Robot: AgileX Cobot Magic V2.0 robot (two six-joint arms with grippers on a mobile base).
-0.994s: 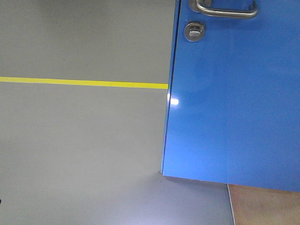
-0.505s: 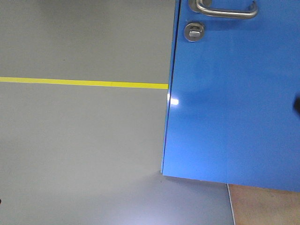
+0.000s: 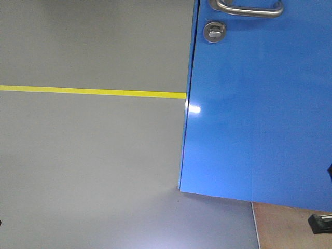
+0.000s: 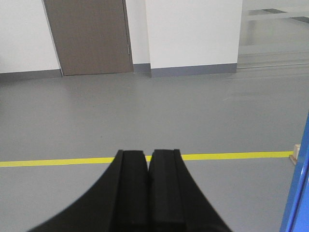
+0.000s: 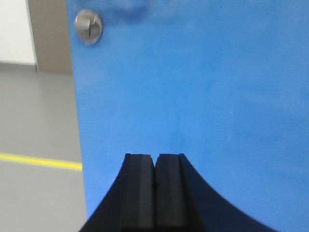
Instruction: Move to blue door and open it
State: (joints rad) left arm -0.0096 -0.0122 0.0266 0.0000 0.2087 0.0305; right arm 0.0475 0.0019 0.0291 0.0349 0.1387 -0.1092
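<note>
The blue door (image 3: 259,114) fills the right half of the front view, its free edge at the left. Its silver lever handle (image 3: 249,9) is at the top edge and the round thumb-turn lock (image 3: 214,32) sits just below. My right gripper (image 5: 155,157) is shut and empty, pointing at the door panel (image 5: 193,96) below and right of the thumb-turn (image 5: 88,25). A dark part of the right arm (image 3: 322,223) shows at the front view's lower right. My left gripper (image 4: 147,152) is shut and empty, pointing at open floor, with the door's edge (image 4: 297,193) at its right.
Grey floor with a yellow tape line (image 3: 93,92) runs left of the door. A brownish floor patch (image 3: 290,228) lies below the door's bottom edge. In the left wrist view, a brown door (image 4: 89,36) and white walls stand far off.
The dark piece of the right arm at the front view's right edge has dropped from mid-height to the lower right corner. The door has barely shifted in view.
</note>
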